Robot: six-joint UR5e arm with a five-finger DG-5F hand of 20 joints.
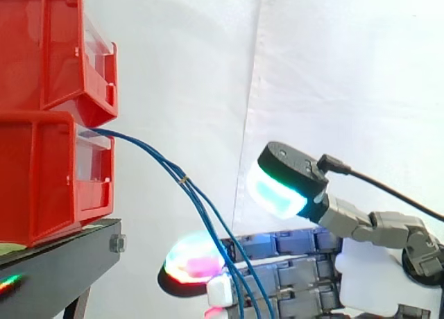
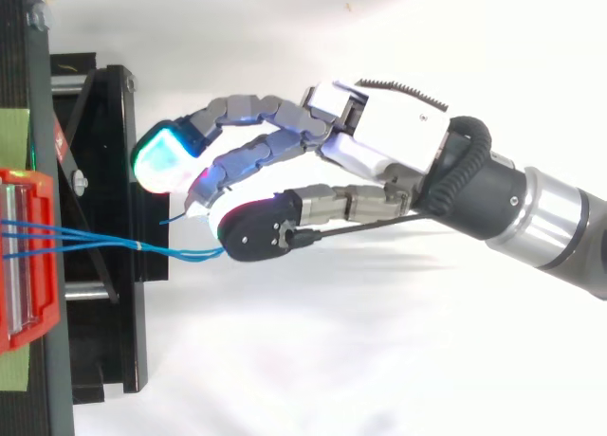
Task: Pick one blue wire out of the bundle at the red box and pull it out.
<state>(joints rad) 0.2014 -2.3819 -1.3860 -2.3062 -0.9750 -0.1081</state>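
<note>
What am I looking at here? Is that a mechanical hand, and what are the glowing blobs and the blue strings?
It is a robot arm carrying a hand with fingers and a thumb. The glowing blobs are its own fingertip pads, not lamps. One picture is taken from the side, level with the work. The other looks down from above.

On the left, red bins are stacked on a black stand before a white curtain. A bundle of thin blue wires comes out of the lower bin and hangs down past the fingers.

The hand is open. In the side view the thumb stands well above the fingers, so nothing looks pinched yet.
</note>
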